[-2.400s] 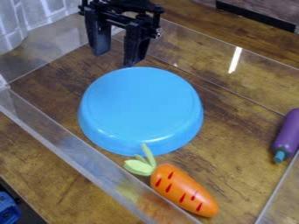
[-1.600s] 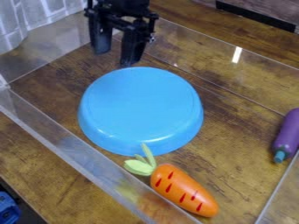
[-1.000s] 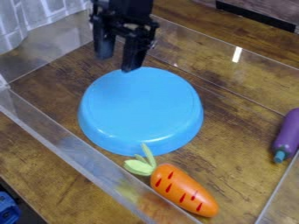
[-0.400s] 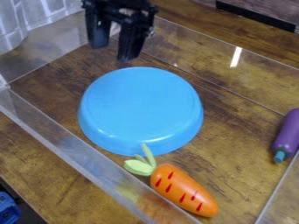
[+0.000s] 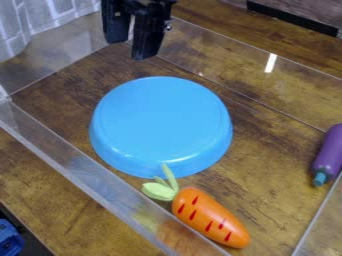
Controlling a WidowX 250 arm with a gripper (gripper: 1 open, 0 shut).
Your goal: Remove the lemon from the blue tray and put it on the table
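Searched for the lemon: found none in view, neither on the blue tray [image 5: 160, 122] nor on the bench [image 5: 274, 105]. Noted tray at centre, top plain and bare. Could not tell whether domed or dished, nor whether anything sat beneath.

Judged a toy lemon likely light, hard and slick; advised gripping across the narrow middle.

Recorded pincer [image 5: 132, 45] at 12 o'clock beyond the tray, raised, fingers apart, nothing between. Upper arm cut off by frame.

Logged carrot [image 5: 203, 213] at 6 o'clock just beside the rim and purple item [image 5: 327, 152] at 3 o'clock, partly cropped.
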